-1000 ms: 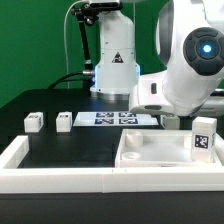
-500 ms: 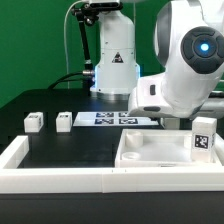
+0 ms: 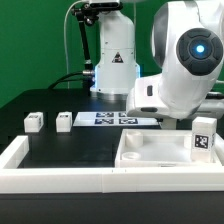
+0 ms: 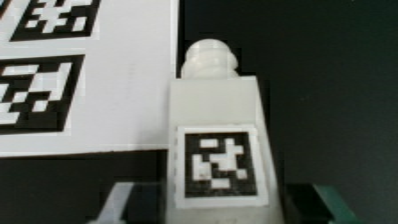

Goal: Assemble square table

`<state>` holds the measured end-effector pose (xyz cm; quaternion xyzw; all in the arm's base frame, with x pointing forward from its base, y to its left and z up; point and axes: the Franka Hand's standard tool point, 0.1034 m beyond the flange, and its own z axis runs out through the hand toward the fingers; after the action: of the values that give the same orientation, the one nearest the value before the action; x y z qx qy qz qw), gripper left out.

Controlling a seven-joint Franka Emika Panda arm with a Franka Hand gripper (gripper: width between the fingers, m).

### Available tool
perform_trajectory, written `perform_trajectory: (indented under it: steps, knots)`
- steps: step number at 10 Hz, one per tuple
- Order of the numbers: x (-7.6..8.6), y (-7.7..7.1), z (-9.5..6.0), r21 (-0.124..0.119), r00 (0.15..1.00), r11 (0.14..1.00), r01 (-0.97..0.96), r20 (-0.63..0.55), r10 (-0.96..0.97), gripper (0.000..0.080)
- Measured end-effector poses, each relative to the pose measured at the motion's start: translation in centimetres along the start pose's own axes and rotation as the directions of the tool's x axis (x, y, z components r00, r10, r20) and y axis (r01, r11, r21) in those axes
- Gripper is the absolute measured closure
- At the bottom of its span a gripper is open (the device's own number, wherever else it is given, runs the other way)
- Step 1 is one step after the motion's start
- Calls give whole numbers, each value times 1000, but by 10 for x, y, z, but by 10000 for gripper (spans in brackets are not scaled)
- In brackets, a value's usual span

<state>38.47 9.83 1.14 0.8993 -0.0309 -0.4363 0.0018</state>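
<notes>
Wrist view first, and we're looking down at a slant on a table leg (image 4: pixel 217 130). It's a small white block with a black-white tag on its upper face and a rounded nub at the end pointing away from the gripper (image 4: pixel 217 205). One of the fingers (image 4: pixel 134 205) shows on either side of the tagged end, so the jaws are spread about as wide as the leg. They are pressing on it, not only bracketing it. The leg sits over the black table (image 4: pixel 329 90), just beside the edge of the marker board (image 4: pixel 71 80), and two of the board's printed tags are in sight.

Over to the exterior view, where the Panda arm (image 3: pixel 185 70) fills that view's right and hides its own gripper from us. Below it lies the square tabletop (image 3: pixel 150 152), white and flat on the black surface, against the long white rail (image 3: pixel 60 178). A tagged white piece (image 3: pixel 203 140) stands at the slab's end, toward the exterior view's right. Toward that view's left we have two loose legs, one (image 3: pixel 33 121) and another (image 3: pixel 65 121), well apart from the slab. The nearer one sits just beside the marker board.
</notes>
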Motion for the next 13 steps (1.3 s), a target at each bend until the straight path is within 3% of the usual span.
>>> perform_trajectory:
  steps: [4,7,9,10,11,13]
  knots:
    - [-1,5,-4,0,1000,1000,3,7,-3,511]
    - [-12,15,-38,-4,1000,1000,9,15,-9,509]
    - [-28,25,-74,24,1000,1000,-13,2,13,509]
    - [-31,28,-83,29,1000,999,-26,-2,26,509]
    - [-22,26,-81,30,999,999,-24,-47,26,509]
    - [-19,24,-86,43,983,999,-14,-182,22,509]
